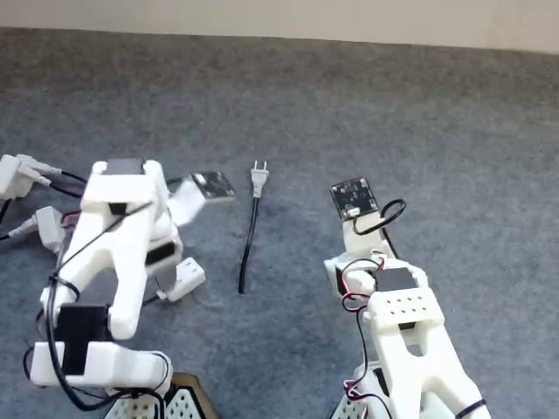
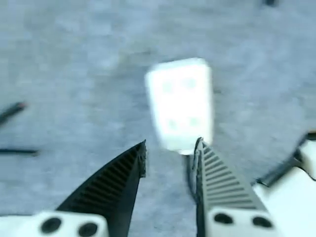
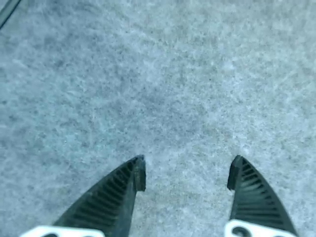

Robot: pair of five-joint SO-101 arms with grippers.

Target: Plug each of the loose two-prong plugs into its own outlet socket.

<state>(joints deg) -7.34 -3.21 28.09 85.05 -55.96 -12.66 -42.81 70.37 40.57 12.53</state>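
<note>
"Two arms stood over the grey surface (image 1: 454,113) in the high view, correct?"

"Correct. The left arm (image 1: 122,236) bent over the surface toward the left edge, and the white outlet block (image 1: 188,278) lay flat just beside it, on the side toward the middle. The right arm (image 1: 406,319) rose from the near edge, right of the middle."

"And the plugs?"

"One white two-prong plug (image 1: 258,177) lay loose in the middle of the surface, between the arms and touching neither. Its prongs faced the far edge and its cord (image 1: 250,244) trailed back toward the near edge. At the left edge lay the farther white plug (image 1: 17,168) and the nearer white plug (image 1: 48,224), each on a dark lead."

"What did the left wrist view show?"

"The left claw (image 2: 171,143) was spread, pinching nothing between its black ribbed fingers (image 2: 116,182). The white outlet block (image 2: 181,103) lay just past the tips with its socket holes facing up. One fingertip overlapped the block's closest edge, and I could not tell whether they touched. Two dark cords (image 2: 12,111) crossed the surface off to one side, well apart from the block."

"And the right wrist view?"

"The right claw (image 3: 188,159) was spread wide as well, holding nothing, and it hung over the grey surface. A dark cord (image 3: 9,11) clipped the rim of that view, well apart from the fingers."
</note>
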